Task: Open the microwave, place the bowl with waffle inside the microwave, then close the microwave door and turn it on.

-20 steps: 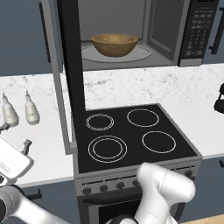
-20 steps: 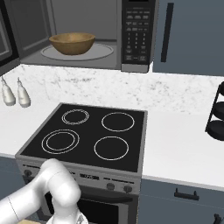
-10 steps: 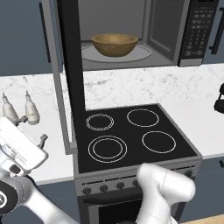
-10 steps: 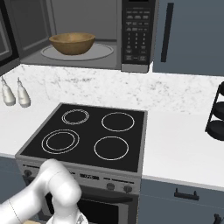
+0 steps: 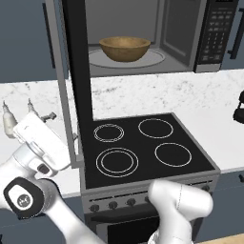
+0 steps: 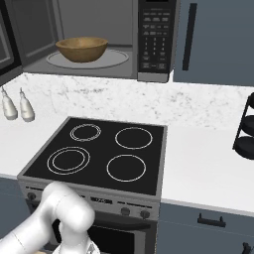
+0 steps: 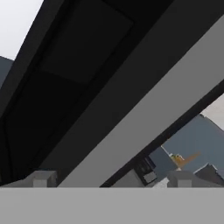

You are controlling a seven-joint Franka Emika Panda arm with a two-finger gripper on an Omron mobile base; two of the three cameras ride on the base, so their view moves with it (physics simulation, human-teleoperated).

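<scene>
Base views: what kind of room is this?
A rendered home kitchen, most likely: a four-ring stovetop set in a marble-look counter, an open microwave above it holding a wooden bowl, and dark blue-grey cabinets.

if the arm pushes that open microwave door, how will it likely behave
The microwave door stands wide open, edge-on, so it will probably swing on its hinge rather than slide. It looks like a stiff framed panel, unlikely to flex. The bowl sits well inside the microwave, so closing should clear it.

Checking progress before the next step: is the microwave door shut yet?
No, the door stands swung open, and the bowl sits on the turntable inside.
</scene>
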